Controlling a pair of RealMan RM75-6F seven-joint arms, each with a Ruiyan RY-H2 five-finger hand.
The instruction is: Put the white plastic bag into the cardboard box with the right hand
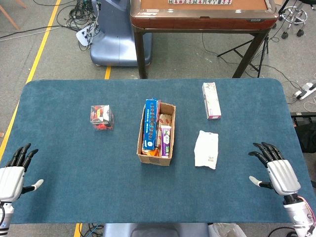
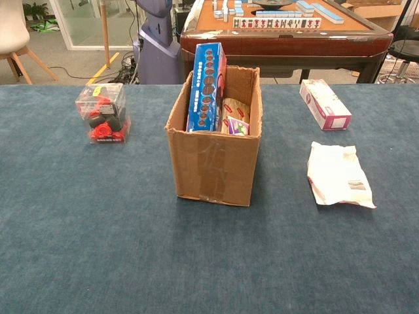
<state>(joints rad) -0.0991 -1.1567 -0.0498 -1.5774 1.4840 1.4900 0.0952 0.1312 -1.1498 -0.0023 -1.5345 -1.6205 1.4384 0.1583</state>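
The white plastic bag lies flat on the blue table, just right of the cardboard box. The box stands open and holds a tall blue carton and a few smaller packs. My right hand hovers open near the table's front right edge, well to the right of the bag and touching nothing. My left hand is open at the front left corner, empty. Neither hand shows in the chest view.
A pink and white carton lies behind the bag. A clear case with red and black contents sits left of the box. A wooden table stands beyond the far edge.
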